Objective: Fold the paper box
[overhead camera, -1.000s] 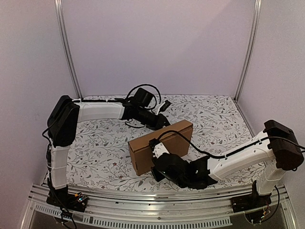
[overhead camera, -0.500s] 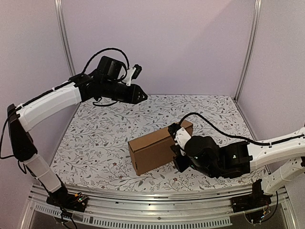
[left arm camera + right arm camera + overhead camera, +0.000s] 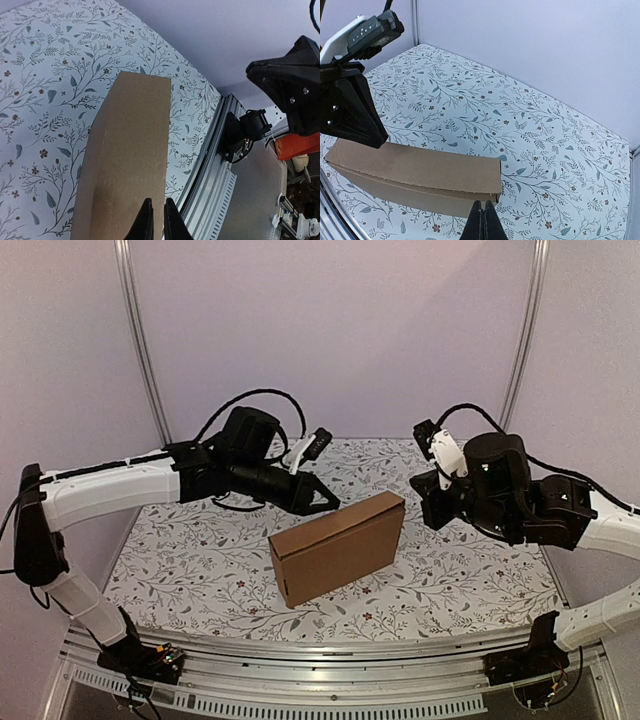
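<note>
The paper box (image 3: pixel 337 551) is a closed brown cardboard mailer, standing on its long edge, skewed, in the middle of the floral table. It also shows in the left wrist view (image 3: pixel 127 150) and the right wrist view (image 3: pixel 415 172). My left gripper (image 3: pixel 328 504) hovers just above and behind the box's top edge, its jaws shut on nothing (image 3: pixel 155 220). My right gripper (image 3: pixel 424 506) hovers to the right of the box's far end, apart from it, shut and empty (image 3: pixel 483 220).
An aluminium rail (image 3: pixel 330 658) runs along the table's near edge and shows in the left wrist view (image 3: pixel 210 150). Purple walls and two metal posts (image 3: pixel 145 350) close in the back and sides. Floral cloth (image 3: pixel 200 560) covers the table.
My right gripper has lifted off the box's front and drawn back up to the right. My left arm rose high, then came down to hover at the box's top edge.
</note>
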Available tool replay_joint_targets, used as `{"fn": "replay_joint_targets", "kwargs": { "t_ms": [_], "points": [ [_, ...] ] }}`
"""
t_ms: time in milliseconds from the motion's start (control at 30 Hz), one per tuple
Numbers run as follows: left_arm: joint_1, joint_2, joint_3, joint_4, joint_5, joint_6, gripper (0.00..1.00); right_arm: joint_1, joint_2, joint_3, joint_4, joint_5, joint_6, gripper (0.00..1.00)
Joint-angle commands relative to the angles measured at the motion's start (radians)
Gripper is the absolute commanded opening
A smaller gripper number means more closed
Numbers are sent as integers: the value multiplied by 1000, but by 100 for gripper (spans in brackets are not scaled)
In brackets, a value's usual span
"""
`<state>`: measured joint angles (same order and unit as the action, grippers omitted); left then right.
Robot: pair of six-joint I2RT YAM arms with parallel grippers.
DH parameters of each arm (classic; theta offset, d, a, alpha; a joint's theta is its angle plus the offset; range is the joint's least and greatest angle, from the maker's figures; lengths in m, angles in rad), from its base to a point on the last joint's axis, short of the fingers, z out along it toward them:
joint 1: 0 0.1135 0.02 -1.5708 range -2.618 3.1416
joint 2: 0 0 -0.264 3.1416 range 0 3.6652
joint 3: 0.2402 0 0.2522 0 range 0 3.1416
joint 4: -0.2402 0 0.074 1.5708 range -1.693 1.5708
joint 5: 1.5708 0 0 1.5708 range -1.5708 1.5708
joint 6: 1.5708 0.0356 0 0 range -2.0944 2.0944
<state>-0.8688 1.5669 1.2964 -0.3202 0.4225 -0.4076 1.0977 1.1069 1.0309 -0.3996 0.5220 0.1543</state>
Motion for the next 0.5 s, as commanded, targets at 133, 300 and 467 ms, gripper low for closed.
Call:
{"fn": "replay_joint_targets", "kwargs": {
  "t_ms": [133,300,467],
  "points": [
    [-4,63,-58,128,70,-3,8,-101,62,103,-38,-179,-70,0],
    [-4,79,-93,136,71,-1,7,-148,126,133,7,-224,-77,0],
    [-4,88,-135,143,63,-8,7,-205,195,149,47,-278,-66,0]
  ]
}}
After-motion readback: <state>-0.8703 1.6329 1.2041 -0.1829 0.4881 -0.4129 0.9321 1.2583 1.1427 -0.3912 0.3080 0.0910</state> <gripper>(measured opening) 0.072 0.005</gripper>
